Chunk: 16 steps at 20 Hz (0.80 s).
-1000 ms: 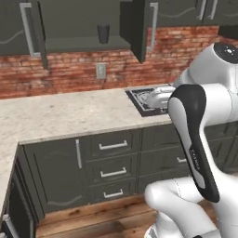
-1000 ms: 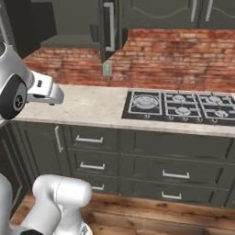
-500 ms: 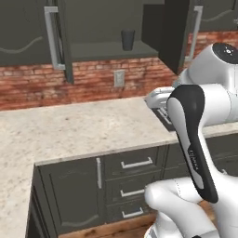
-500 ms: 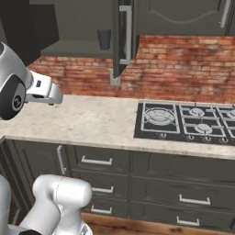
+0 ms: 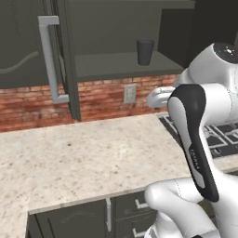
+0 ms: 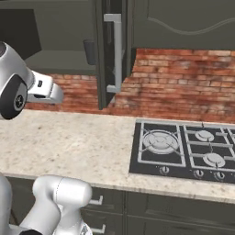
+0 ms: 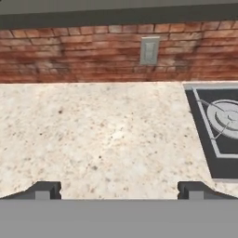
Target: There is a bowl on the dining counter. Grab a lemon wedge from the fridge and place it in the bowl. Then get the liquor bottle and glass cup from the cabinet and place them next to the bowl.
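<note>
1. Two finger tips of my end effector (image 7: 119, 189) stand wide apart, released, holding nothing, above the speckled worktop (image 7: 107, 135).
2. At 12 o'clock I see the wall outlet on the brick wall.
3. At 3 o'clock sits the hob (image 7: 218, 130).

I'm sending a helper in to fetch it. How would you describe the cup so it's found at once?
Look above the counter to the open cabinet over the brick wall, left of the stove. On its lower shelf stands the cup: a dark, upright tumbler, alone on the shelf, above the wall outlet.
</note>
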Available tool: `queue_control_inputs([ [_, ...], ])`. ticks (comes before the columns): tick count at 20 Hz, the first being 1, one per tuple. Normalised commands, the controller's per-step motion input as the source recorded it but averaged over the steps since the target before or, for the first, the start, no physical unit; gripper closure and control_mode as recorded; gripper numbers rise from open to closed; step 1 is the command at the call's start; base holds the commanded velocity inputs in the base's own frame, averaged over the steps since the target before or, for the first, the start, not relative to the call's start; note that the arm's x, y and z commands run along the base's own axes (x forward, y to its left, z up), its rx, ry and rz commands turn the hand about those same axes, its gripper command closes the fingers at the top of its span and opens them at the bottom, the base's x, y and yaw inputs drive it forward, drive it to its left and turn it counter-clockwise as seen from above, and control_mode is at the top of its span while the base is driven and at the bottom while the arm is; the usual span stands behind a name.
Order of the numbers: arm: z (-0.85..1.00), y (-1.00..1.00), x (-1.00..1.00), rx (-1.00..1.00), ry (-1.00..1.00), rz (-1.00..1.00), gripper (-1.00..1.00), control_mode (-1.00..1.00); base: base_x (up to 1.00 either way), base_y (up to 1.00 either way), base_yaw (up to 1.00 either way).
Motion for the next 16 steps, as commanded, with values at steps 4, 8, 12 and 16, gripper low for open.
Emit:
queue_control_inputs([
  [4, 0.00, 0.00, 0.00, 0.00, 0.00, 0.00, -1.00, 1.00, 0.85, 0.00, 0.00],
  [8, 0.03, 0.00, 0.08, 0.00, 0.00, -0.01, -1.00, -1.00, 0.24, 0.00, 0.00],
  [12, 0.23, 0.02, 0.00, 0.00, -0.10, -0.03, -1.00, -1.00, 0.00, 0.00, 0.00],
  [16, 0.41, 0.06, 0.00, -0.03, -0.23, 0.00, -1.00, -1.00, 0.00, 0.00, 0.00],
])
